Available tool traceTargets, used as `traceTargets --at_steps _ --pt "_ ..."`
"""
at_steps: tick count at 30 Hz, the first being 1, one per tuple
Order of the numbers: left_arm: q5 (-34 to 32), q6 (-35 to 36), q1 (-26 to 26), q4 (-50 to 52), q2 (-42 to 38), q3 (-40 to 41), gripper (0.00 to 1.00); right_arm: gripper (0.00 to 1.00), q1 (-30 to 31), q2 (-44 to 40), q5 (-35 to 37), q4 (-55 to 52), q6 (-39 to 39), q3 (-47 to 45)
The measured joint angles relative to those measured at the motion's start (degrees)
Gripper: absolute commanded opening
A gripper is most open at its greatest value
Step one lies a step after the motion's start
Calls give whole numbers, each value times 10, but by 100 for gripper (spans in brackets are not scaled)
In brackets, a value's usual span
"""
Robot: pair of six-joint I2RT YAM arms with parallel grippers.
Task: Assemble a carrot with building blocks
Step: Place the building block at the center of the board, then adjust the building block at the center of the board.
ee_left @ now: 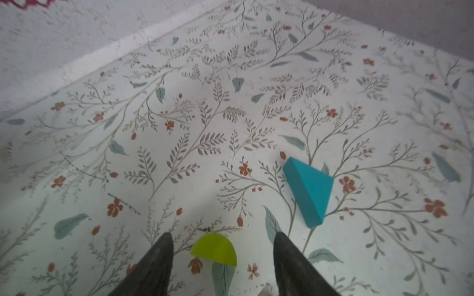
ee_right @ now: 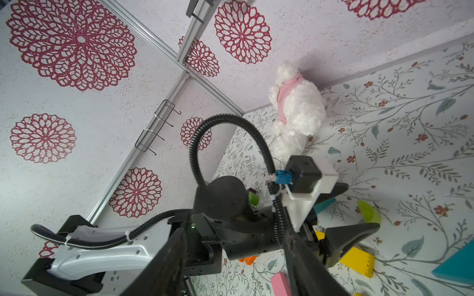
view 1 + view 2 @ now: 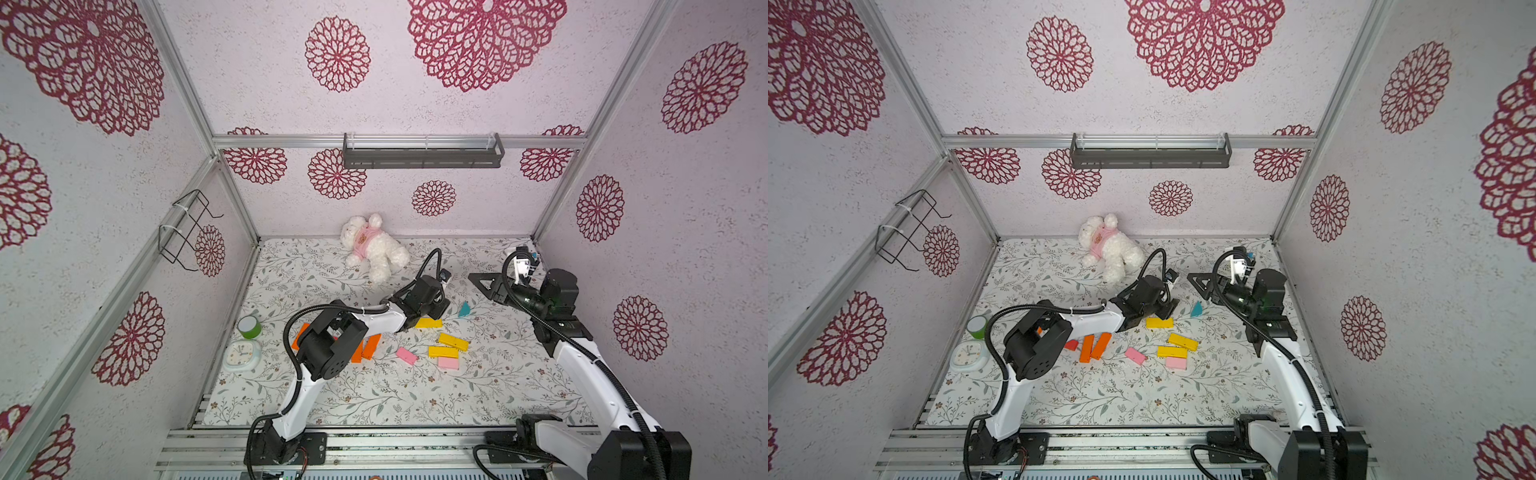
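My left gripper (image 1: pixel 222 235) sits spread wide around a smooth lime-green half-disc (image 1: pixel 214 249), not touching it, flat on the floral worktop (image 1: pixel 179 128). Matte teal wedge (image 1: pixel 309 191) lies near it. My right gripper (image 3: pixel 484 286) hangs spread too, empty.

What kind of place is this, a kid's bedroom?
Probably a robot practice booth dressed like a playroom. Flowery walls sit in a metal frame, a left arm and right arm are fixed along the front, and a teddy bear and toy blocks lie on the table.
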State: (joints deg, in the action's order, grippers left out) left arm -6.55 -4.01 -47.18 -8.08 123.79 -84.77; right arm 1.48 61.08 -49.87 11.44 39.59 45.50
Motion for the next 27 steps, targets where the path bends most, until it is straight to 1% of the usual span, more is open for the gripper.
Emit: traceTargets --at_steps 3,4,5,6,7,8,9,10,13,17,19,22,25,27 --pt "8 -5 9 12 -54 1 62 52 0 -5 31 -38 -20 26" --pt "12 -10 16 19 -78 2 61 47 0 -5 47 -56 -29 36" --pt "15 -17 25 30 -101 5 61 39 3 -4 64 -74 -42 44" --pt "15 -23 35 38 -123 9 61 35 8 -2 82 -94 -53 52" --pt "15 -33 50 49 -150 12 61 31 16 3 106 -116 -65 60" --pt "13 -44 68 63 -179 16 61 30 30 12 135 -139 -80 69" --pt "10 -54 84 74 -202 19 62 30 49 23 162 -159 -94 78" --pt "6 -68 106 88 -231 24 63 32 74 39 193 -181 -110 87" --pt "-11 -106 164 118 -311 53 63 47 163 103 281 -240 -161 117" --pt "-18 -168 254 157 -407 120 64 56 261 215 382 -297 -209 167" --pt "-16 -193 295 163 -437 156 63 58 294 269 420 -314 -218 194" --pt "-21 -221 339 161 -480 224 66 58 332 353 465 -337 -225 255" --pt "-21 -242 353 163 -511 267 66 57 357 435 511 -358 -230 330" --pt "-16 -254 354 163 -519 272 66 57 368 479 537 -367 -230 371"
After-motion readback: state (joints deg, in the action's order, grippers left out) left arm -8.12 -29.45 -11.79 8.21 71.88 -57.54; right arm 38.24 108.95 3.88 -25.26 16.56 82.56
